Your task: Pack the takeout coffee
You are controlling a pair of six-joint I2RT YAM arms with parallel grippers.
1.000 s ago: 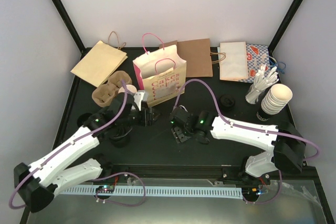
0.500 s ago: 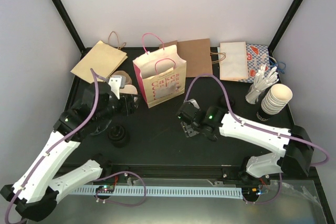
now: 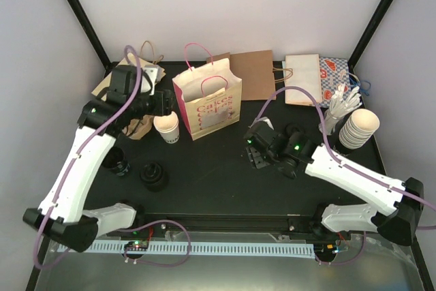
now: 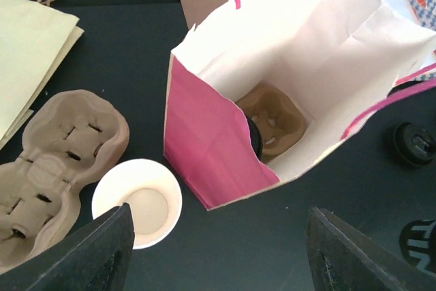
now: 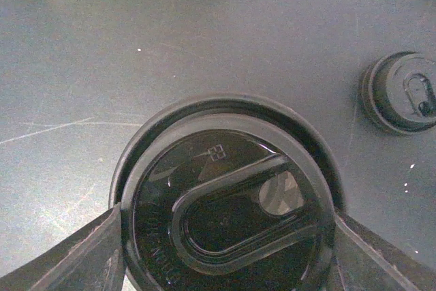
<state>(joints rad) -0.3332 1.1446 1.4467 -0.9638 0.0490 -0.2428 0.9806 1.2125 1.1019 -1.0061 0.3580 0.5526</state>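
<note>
Left gripper spread and empty above the cup; right gripper clamped on a lid.
Your left fingers stand wide apart, nothing between them, over the table's back-left part. Below them the cup stands upright on the table, mouth up, between the carrier and the bag's pink side, near both. A second carrier lies inside the upright bag. Your right fingers press the black lid from both sides over the table's middle; another lid lies nearby.
</note>
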